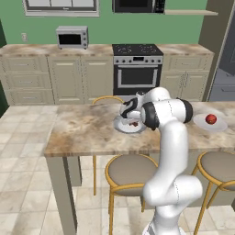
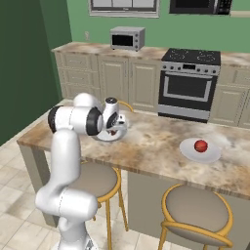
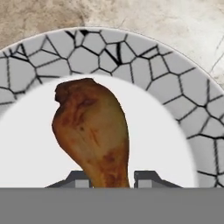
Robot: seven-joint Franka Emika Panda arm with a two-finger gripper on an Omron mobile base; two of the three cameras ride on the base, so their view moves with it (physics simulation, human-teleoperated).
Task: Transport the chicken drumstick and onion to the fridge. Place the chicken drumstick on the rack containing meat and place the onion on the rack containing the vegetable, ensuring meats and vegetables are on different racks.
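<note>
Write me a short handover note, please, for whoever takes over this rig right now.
Tool: down at the patterned plate on the island counter, fingers on either side of the chicken drumstick at its narrow end; a firm grip is not confirmed.
Onion: on a separate white plate further along the counter.
Done: nothing delivered.
Left: lift the drumstick, carry it to the fridge's meat rack, then the onion to the vegetable rack.

1. I see a marble-topped island counter [image 1: 87,131] carrying everything here.
2. Two plates lie directly on it, well apart.
3. A plate with a grey cracked-pattern rim [image 3: 131,57] lies toward my left and bears the chicken drumstick [image 3: 92,131].
4. A plain white plate [image 2: 188,149] lies toward my right and bears the onion [image 2: 200,146].
</note>
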